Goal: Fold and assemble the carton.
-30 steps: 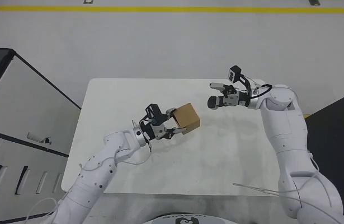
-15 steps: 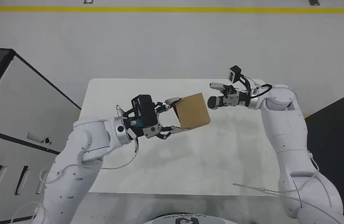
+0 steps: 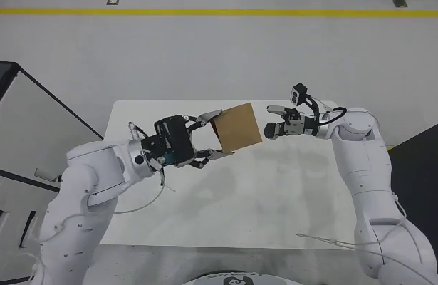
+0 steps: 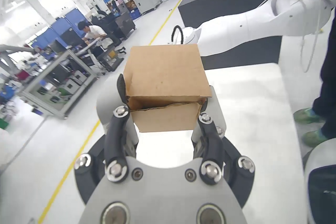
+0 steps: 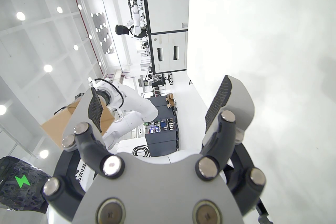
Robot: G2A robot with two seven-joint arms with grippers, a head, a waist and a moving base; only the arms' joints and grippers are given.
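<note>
**Left claw point(image 3: 223, 132) clamped on the carton point(image 3: 238, 126); right claw point(image 3: 270, 120) spread apart just beside it.**

Top view: the carton sits between the left claw's fingers, raised over the white table point(image 3: 275, 203). Its far side faces the right claw, which holds nothing.
Left wrist view: the left claw point(image 4: 165, 96) presses the carton point(image 4: 165, 70) from opposite sides. The flaps point(image 4: 165, 114) on the face nearest the claw meet in a ragged seam. The right arm point(image 4: 249, 22) crosses beyond the carton, and the table point(image 4: 249, 109) lies below.
Right wrist view: the right claw point(image 5: 157, 101) stands wide. One finger hides part of a brown panel, probably the carton point(image 5: 61, 118), with the left arm point(image 5: 131, 109) behind it. A cabinet point(image 5: 168, 51) stands past the table point(image 5: 262, 25) edge.
</note>
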